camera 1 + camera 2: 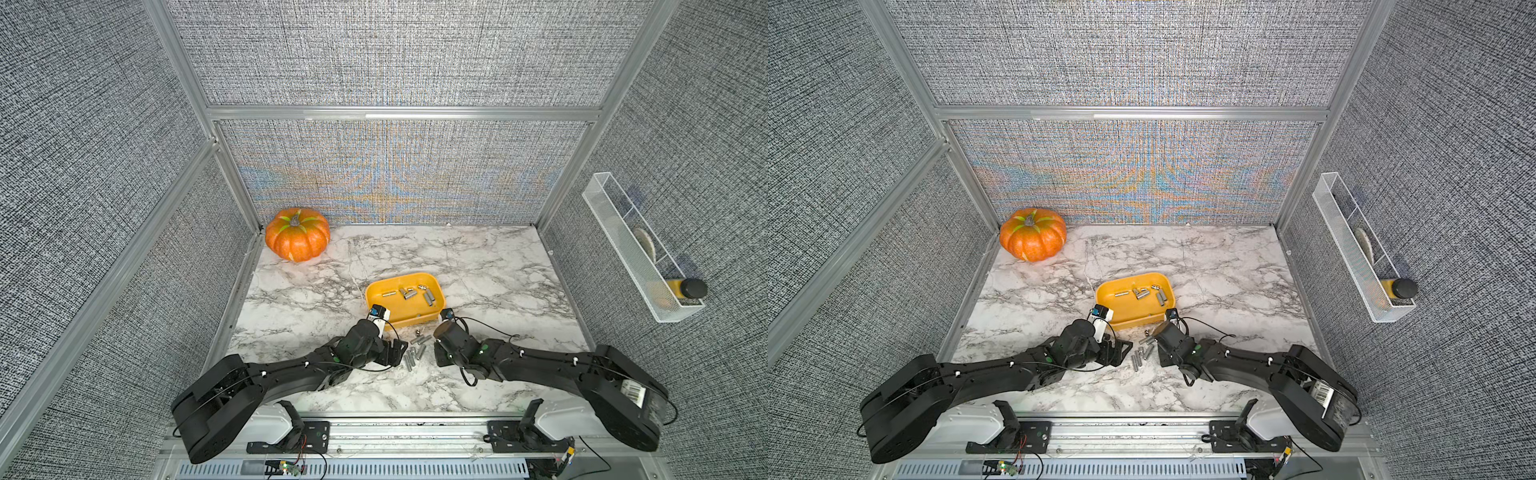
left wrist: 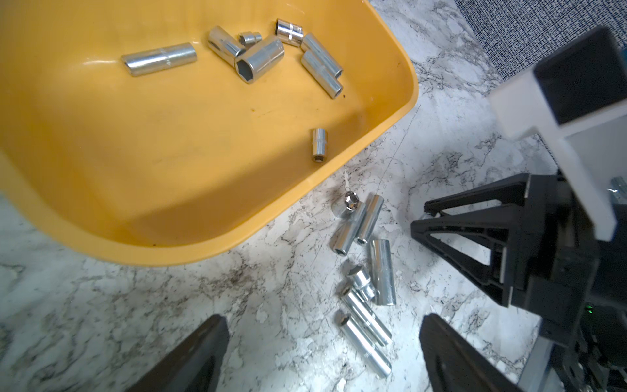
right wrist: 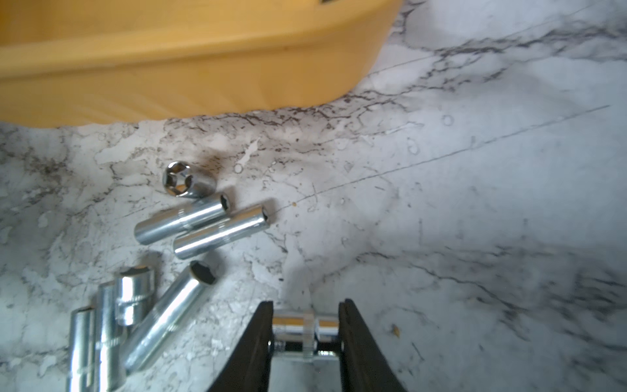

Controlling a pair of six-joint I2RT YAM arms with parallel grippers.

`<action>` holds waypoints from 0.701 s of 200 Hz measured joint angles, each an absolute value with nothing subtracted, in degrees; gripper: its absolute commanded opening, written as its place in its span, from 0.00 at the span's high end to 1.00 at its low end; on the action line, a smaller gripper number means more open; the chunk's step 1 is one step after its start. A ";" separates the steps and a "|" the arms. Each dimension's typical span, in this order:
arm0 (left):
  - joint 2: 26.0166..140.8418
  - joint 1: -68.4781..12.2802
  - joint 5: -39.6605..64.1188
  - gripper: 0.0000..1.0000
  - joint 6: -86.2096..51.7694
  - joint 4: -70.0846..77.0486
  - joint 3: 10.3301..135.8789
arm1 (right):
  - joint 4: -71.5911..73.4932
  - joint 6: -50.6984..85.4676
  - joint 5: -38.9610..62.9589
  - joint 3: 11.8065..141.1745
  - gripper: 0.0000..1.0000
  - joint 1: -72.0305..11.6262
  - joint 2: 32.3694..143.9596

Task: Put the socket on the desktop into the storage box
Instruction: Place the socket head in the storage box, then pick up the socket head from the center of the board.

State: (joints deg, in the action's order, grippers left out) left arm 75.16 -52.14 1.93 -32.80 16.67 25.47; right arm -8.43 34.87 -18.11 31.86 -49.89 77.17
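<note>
At the far left, an orange pumpkin (image 1: 297,240) sits in the back corner of the desktop (image 1: 457,266), close against the left wall. The marble between it and the arms is open. The left gripper (image 2: 322,319) hangs low over the front middle of the desktop with its fingers spread wide and nothing between them. In the left wrist view the nearest loose sockets (image 2: 363,271) lie just ahead of the gap.

The yellow storage box (image 2: 101,135) lies just beyond both grippers, its near wall close to them. We count eight chrome sockets inside (image 2: 258,57), most bunched toward the far side and one alone near the front wall. The loose ones lie on the desktop in a tight cluster between the two grippers, just short of the box's near wall. Several are touching.

The right gripper (image 3: 306,302) is closed on a short socket (image 3: 298,324), which spans from finger to finger. We cannot tell whether it is off the surface. The desktop to the right of that arm is bare as far as the right wall. A white wire-mesh basket (image 1: 636,249) hangs on that wall, well apart from the grippers, with a black-capped bottle (image 1: 685,288) at its near end.
</note>
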 measured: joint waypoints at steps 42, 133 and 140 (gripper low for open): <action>73.63 -52.14 -2.24 0.07 -32.58 14.44 26.48 | -14.50 32.62 -22.24 38.33 0.76 -47.22 71.55; 71.46 -52.14 -5.02 0.06 -31.70 12.25 26.35 | -7.97 20.47 -15.27 65.34 0.75 -41.08 99.37; 71.40 -52.14 -5.02 0.06 -31.62 12.21 26.35 | -7.99 20.23 -14.79 66.87 0.76 -40.82 101.47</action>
State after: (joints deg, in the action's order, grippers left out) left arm 71.40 -52.14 -5.02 -31.62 12.21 26.35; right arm -7.99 20.23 -14.79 66.87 -40.82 101.47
